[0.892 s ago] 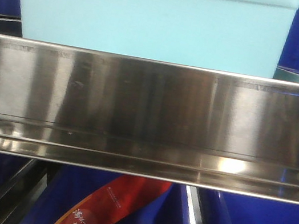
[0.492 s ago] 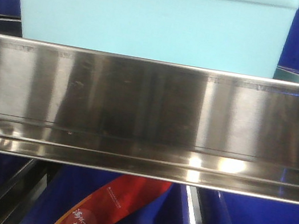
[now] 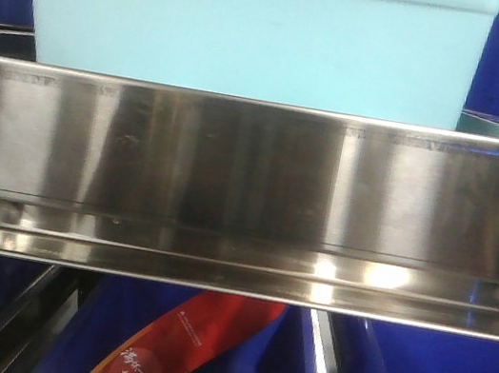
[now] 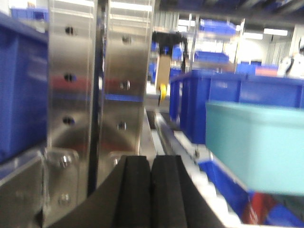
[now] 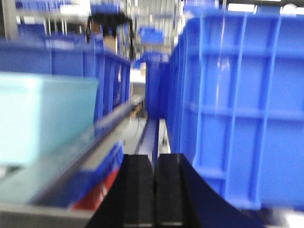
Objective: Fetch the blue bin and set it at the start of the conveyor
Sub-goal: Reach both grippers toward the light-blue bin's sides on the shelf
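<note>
The blue bin [image 3: 252, 37], a pale turquoise tub with a thick flat rim, sits on the steel shelf right ahead of me. It shows at the right of the left wrist view as the blue bin [image 4: 256, 142] and at the left of the right wrist view as the blue bin [image 5: 42, 118]. My left gripper [image 4: 151, 164] is shut with nothing between its pads, left of the bin and apart from it. My right gripper [image 5: 155, 161] is also shut and empty, right of the bin. The conveyor start is out of view.
A shiny stainless-steel shelf rail [image 3: 249, 187] crosses the front view below the bin. Dark blue crates [image 5: 237, 104] stand close on the right and another crate [image 4: 19, 85] on the left. A steel upright post [image 4: 99, 80] rises ahead of the left gripper. A red packet [image 3: 182, 349] lies on the lower shelf.
The bin has barely shifted; only reflections on the steel rail have moved. Both wrist views are blurred.
</note>
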Motion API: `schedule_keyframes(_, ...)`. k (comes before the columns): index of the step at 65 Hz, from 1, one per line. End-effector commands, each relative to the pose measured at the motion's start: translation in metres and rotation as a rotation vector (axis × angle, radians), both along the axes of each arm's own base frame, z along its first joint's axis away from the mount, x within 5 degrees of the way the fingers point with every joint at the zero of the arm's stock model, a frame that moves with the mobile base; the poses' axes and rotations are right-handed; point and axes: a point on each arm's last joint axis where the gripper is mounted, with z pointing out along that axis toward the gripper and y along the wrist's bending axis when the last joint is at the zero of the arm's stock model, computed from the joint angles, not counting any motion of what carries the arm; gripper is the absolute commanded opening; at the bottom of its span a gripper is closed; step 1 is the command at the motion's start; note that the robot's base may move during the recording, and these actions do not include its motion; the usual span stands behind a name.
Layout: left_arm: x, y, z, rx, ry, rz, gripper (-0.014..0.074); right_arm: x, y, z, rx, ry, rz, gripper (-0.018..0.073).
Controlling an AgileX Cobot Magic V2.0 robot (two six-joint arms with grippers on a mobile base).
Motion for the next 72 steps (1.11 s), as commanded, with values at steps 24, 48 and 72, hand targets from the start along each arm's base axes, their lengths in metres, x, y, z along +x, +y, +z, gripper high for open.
schedule_keyframes(24,-0.013,0.003,0.103,0.058,0.146,0.029,-0.0111,-0.018,0.005,0.093,0.058,0.211,0.047,-0.0162)
schedule_keyframes(48,0.06,0.002,0.169,0.054,0.442,0.029,-0.0111,0.036,0.003,0.162,0.069,0.368,0.052,-0.0162)
schedule_keyframes(72,0.106,-0.009,0.182,0.056,0.491,-0.071,-0.0111,0.071,0.008,0.185,0.164,0.452,0.113,-0.0162)
